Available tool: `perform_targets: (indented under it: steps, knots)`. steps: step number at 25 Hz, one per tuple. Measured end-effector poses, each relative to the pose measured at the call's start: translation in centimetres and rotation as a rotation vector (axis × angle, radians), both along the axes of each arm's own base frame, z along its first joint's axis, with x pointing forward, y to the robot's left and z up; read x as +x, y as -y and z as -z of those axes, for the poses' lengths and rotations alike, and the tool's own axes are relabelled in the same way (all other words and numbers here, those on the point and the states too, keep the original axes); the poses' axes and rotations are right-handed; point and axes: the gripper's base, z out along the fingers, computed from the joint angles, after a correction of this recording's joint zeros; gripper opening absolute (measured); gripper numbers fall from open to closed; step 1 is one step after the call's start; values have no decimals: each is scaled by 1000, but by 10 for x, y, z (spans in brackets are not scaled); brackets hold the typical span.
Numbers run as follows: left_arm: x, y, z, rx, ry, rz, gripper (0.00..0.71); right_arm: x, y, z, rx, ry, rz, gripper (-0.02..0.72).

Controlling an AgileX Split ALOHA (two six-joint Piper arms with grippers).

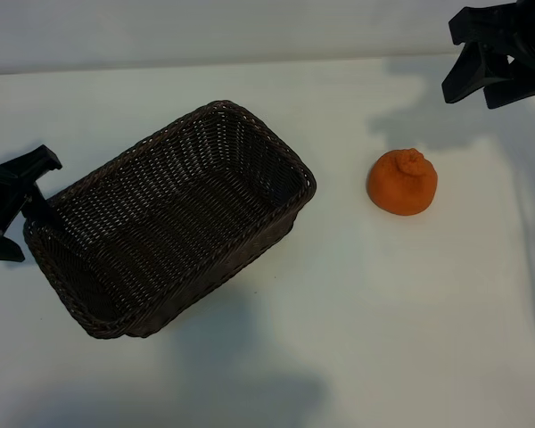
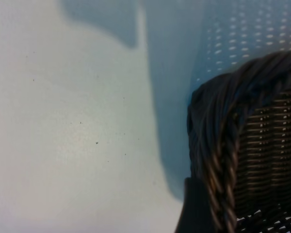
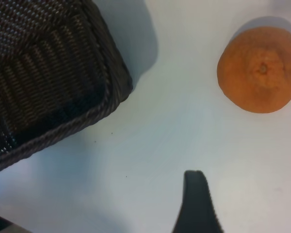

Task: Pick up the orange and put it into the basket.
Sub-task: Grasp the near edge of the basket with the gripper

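No readable text, label, brand, number or sign anywhere: none on any object or surface in view.

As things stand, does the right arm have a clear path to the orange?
Probably yes. The orange sits alone on the white table, apart from the basket, and the open right gripper hangs nearby with nothing between them.

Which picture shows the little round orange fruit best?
The exterior view: the small round matte orange fruit sits whole on the white table, knobby bump visible. The right wrist view shows it close, clipped at the edge. The left wrist view misses it.
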Motion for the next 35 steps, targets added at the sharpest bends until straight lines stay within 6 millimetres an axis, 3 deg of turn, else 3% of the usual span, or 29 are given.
perform_targets:
  steps: [14, 33, 35]
  knots:
    - [-15, 0, 41, 6, -14, -52, 548, 0, 0, 0, 1, 1, -1, 478]
    - [4, 8, 70, -105, 21, -51, 546, 0, 0, 0, 1, 0, 0, 478]
    - [4, 8, 71, -106, 19, -51, 506, 0, 0, 0, 1, 1, -1, 478]
